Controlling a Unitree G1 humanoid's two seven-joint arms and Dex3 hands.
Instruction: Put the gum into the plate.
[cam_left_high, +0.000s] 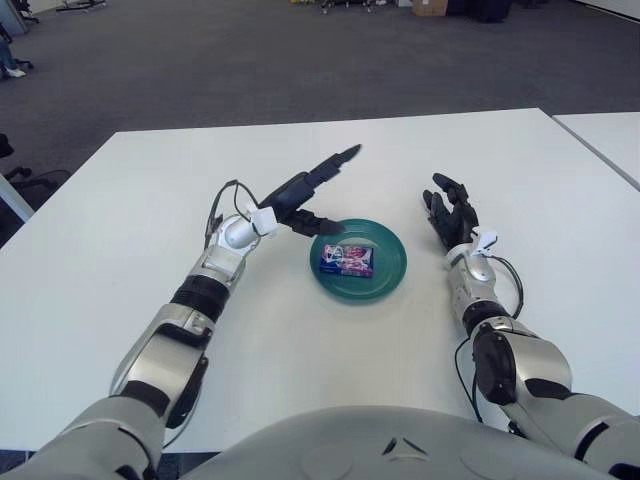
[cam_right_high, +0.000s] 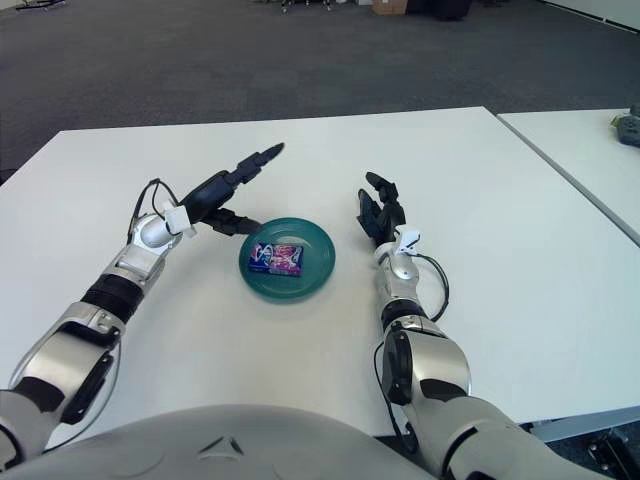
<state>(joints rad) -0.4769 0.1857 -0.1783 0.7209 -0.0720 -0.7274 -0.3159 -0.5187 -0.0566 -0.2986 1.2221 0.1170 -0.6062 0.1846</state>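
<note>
The gum (cam_left_high: 347, 260), a small blue and purple pack, lies flat inside the teal plate (cam_left_high: 388, 273) near the middle of the white table. My left hand (cam_left_high: 313, 186) is raised above and to the left of the plate, its fingers spread out straight and holding nothing. Nothing touches the gum. My right hand (cam_left_high: 450, 215) shows to the right of the plate, fingers relaxed and empty.
The white table (cam_left_high: 130, 220) stretches around the plate on all sides. A second white table (cam_left_high: 610, 135) stands at the far right, with a narrow gap between the two. Grey carpet lies beyond the far edge.
</note>
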